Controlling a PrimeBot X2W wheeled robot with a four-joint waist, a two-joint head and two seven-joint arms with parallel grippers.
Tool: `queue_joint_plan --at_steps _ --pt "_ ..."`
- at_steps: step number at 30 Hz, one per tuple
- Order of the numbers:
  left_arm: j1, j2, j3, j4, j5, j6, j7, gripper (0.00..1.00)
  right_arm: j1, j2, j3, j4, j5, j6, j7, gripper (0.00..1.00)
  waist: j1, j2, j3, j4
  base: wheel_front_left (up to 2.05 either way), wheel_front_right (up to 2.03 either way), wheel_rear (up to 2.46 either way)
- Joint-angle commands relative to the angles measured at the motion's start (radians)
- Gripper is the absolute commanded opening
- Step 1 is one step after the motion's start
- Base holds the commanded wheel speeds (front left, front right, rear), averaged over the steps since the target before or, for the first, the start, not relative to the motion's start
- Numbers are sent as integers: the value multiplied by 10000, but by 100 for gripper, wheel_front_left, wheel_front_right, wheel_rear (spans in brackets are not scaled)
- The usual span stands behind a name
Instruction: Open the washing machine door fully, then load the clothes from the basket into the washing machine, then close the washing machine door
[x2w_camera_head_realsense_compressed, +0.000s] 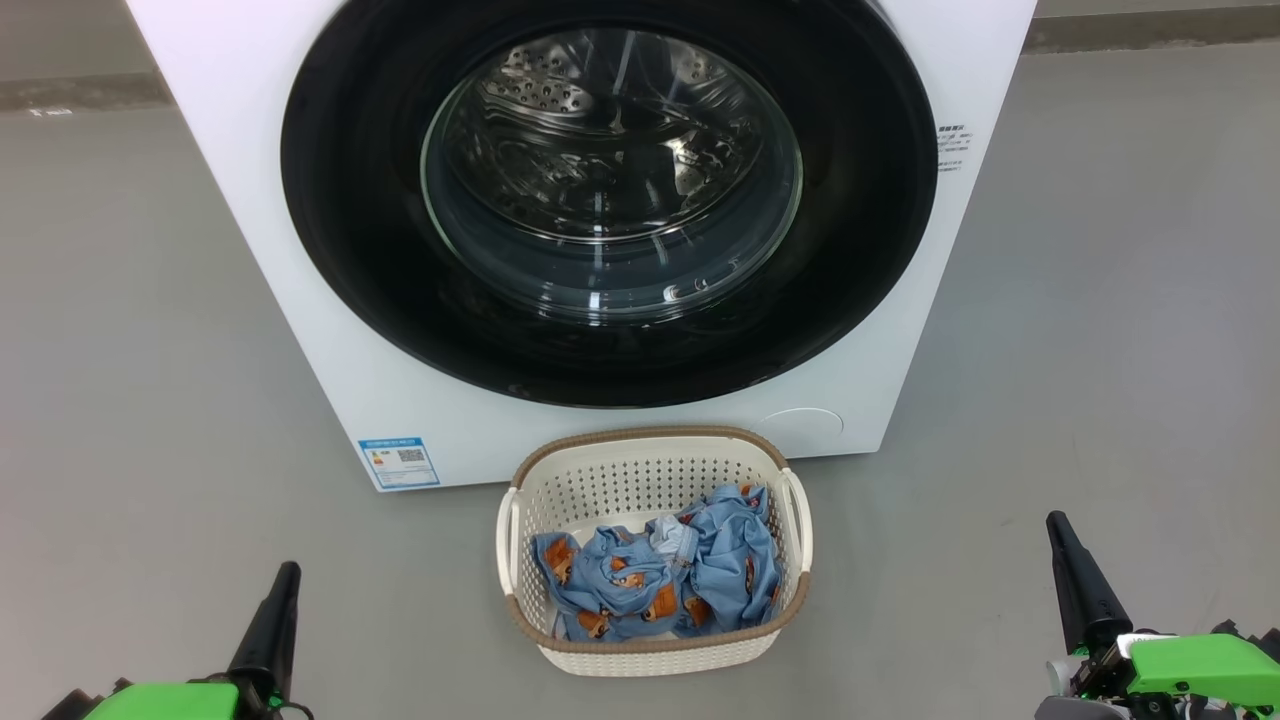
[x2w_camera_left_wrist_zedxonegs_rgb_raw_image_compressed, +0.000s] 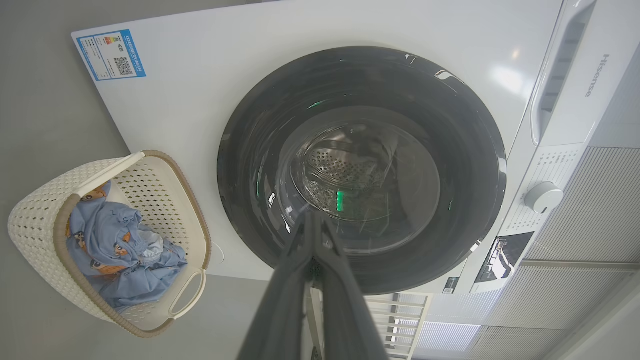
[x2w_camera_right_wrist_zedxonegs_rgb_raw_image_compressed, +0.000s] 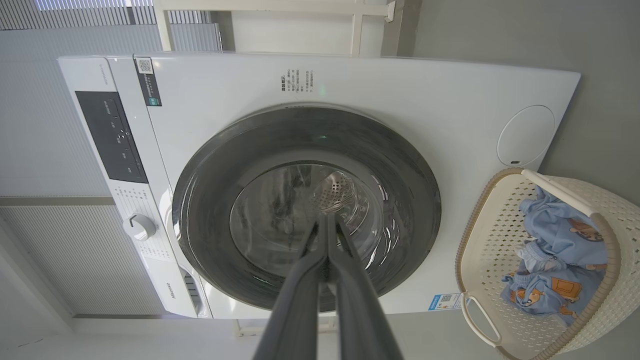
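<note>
Sitting shut on the washing machine (x2w_camera_head_realsense_compressed: 250, 220), whose top is cropped, the washing machine door (x2w_camera_head_realsense_compressed: 350, 230) blurs the drum (x2w_camera_head_realsense_compressed: 560, 90) behind glass. Crumpled clothes (x2w_camera_head_realsense_compressed: 650, 575) fill the basket (x2w_camera_head_realsense_compressed: 650, 655) just before it. Both the left gripper (x2w_camera_head_realsense_compressed: 288, 572) and right gripper (x2w_camera_head_realsense_compressed: 1056, 522) are pinched closed, empty.

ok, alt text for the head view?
White washing machine with its round black-rimmed door closed; a cream basket holding blue printed clothes sits on the grey floor in front. The left end effector and right end effector, both shut, sit at the lower corners, touching nothing.
</note>
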Motion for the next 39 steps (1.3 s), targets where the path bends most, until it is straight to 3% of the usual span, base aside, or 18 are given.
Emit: queue_joint_plan --at_steps 1,39 --pt "-430 116 344 -190 103 -29 21 0 -411 -43 225 -248 -36 17 83 0 0 0 0 0 0 0 0" --pt "-433 92 379 -189 132 -29 49 0 -412 -37 216 -248 -44 17 90 0 0 0 0 0 0 0 0"
